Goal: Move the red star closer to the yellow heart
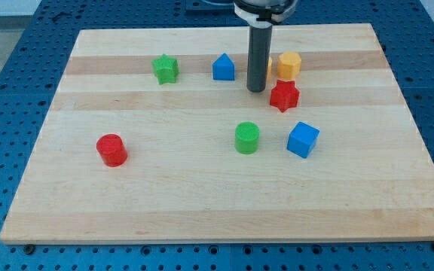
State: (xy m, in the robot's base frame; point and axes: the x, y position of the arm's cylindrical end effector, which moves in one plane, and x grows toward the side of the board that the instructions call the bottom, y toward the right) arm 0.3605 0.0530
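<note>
A pale wooden board (202, 203) with visible plank seams and grain is seen lying on a blue perforated metal table (6, 90). The dark cylindrical rod is seen coming down from the view's top, and my tip (256, 90) is planted on the board just to the view's left of the red star (284, 95), very near it; contact cannot be confirmed. No jaws are carried by this rod, so no open or closed state can be told. The red star, ribbed like a printed part, is placed right of centre in the upper half of the board. Just above it, a yellow hexagonal block (289, 65) is seen, and a sliver of another yellow block (269, 66) is glimpsed behind the rod; its shape is hidden, so the heart cannot be identified with certainty. A blue house-shaped block (223, 68) is set left of the rod, and a green star (166, 68) further left. A green cylinder (247, 138) and a blue cube (303, 139) are placed below the red star, apart from each other. A red cylinder (112, 149) is set well apart at the lower left.
</note>
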